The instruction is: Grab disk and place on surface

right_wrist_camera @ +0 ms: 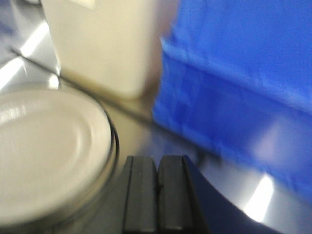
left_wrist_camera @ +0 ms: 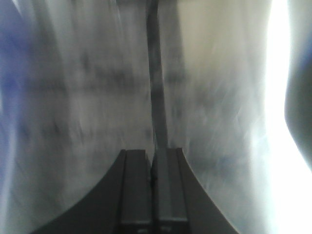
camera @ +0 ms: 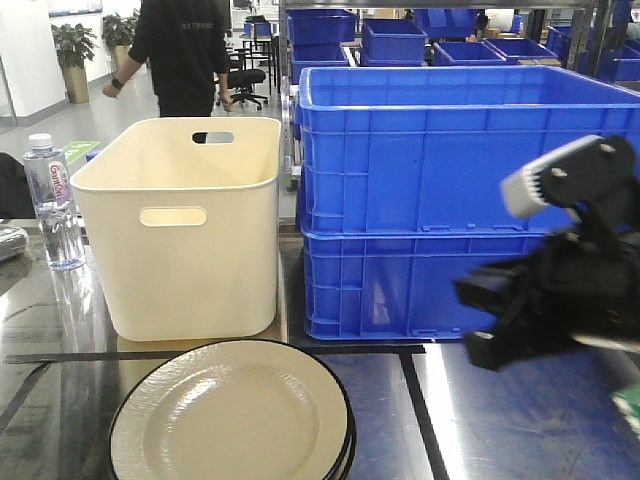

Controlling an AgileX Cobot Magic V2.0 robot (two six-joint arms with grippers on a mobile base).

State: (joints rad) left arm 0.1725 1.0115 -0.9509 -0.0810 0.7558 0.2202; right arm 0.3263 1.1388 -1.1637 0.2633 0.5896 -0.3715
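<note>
The cream enamel plate (camera: 232,412) with its dark rim, apparently the top of a small stack, lies on the steel tabletop (camera: 520,420) just in front of the cream plastic bin (camera: 180,230), and the right gripper (right_wrist_camera: 157,195) hangs just beside the plate's right edge with its pads pressed together, holding nothing. To take the top disk cleanly, I'd judge it must spread first, then catch only the raised rim. The left gripper (left_wrist_camera: 152,192) is likewise closed and empty over bare steel.
</note>
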